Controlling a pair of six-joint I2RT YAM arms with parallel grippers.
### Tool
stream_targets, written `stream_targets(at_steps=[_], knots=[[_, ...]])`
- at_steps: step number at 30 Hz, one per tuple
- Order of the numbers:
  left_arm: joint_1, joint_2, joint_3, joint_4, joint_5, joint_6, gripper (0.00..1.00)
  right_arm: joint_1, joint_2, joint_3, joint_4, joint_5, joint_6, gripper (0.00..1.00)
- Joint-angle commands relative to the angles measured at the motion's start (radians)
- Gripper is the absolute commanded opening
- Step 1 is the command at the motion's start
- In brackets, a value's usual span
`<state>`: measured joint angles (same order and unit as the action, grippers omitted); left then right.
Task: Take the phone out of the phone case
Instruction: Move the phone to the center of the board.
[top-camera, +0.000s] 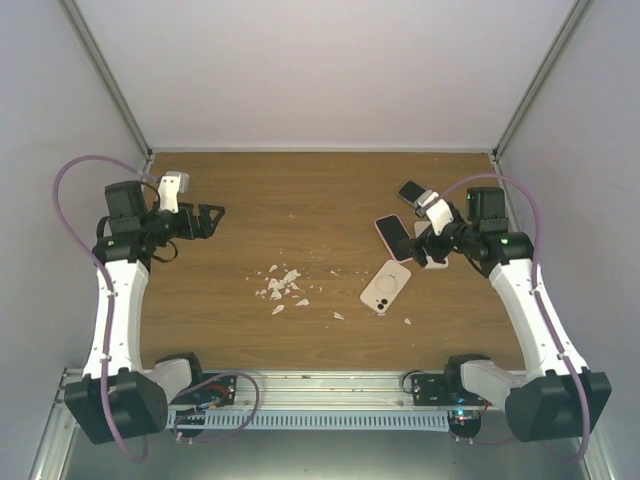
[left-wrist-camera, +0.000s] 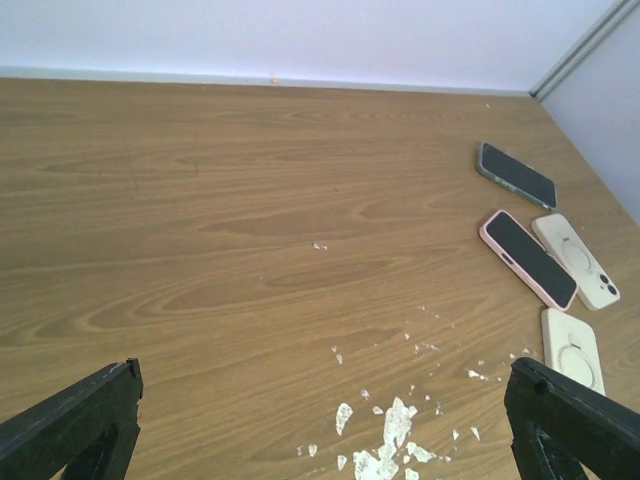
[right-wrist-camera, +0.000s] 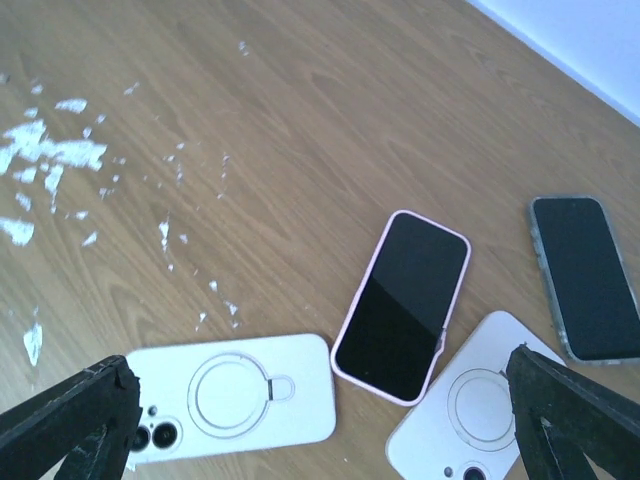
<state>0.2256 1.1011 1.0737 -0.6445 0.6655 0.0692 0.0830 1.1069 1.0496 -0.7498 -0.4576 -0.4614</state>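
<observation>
Lying screen-up, pink-cased phone (right-wrist-camera: 402, 305), long axis slanting near-to-far, left gripper (left-wrist-camera: 322, 385) and right gripper (right-wrist-camera: 320, 370) spread wide, released.

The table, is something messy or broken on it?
Yes. Small white flakes lie scattered across the middle of the table, left of the phones. They look like crumbled scraps, though what they came from cannot be told.

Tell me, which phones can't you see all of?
- Right wrist view: the bottom edge cuts off the right white phone, and a right gripper finger hides its corner.
- Top external view: the right gripper covers most of that phone.
- Left wrist view: a left gripper finger hides the near end of the other white phone.
</observation>
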Motion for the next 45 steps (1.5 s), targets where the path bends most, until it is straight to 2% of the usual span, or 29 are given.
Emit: stream_targets(at_steps=[1, 7, 11, 17, 21, 25, 30, 45], knots=[[0.006, -0.064, -0.034, 0.097, -0.052, -0.042, 0.99, -0.004, -0.025, -0.057, -0.06, -0.047, -0.184, 1.0], [0.008, -0.14, -0.098, 0.146, -0.12, -0.054, 0.99, -0.002, -0.057, -0.133, -0.08, -0.023, -0.348, 1.0], [0.008, -0.135, -0.105, 0.137, -0.011, -0.003, 0.99, -0.002, -0.052, -0.157, -0.091, -0.007, -0.437, 1.0], [0.019, -0.122, -0.081, 0.108, 0.109, 0.034, 0.99, 0.005, -0.095, -0.247, -0.056, 0.062, -0.654, 1.0], [0.034, -0.131, -0.089, 0.103, 0.174, 0.045, 0.99, 0.012, -0.089, -0.307, 0.01, 0.115, -0.709, 1.0], [0.056, -0.135, -0.1, 0.108, 0.222, 0.044, 0.99, 0.032, -0.047, -0.323, -0.003, 0.116, -0.8, 1.0], [0.087, -0.146, -0.118, 0.119, 0.291, 0.045, 0.99, 0.064, 0.036, -0.334, 0.078, 0.136, -0.825, 1.0], [0.119, -0.16, -0.135, 0.129, 0.34, 0.04, 0.99, 0.208, 0.157, -0.431, 0.285, 0.251, -0.969, 1.0]])
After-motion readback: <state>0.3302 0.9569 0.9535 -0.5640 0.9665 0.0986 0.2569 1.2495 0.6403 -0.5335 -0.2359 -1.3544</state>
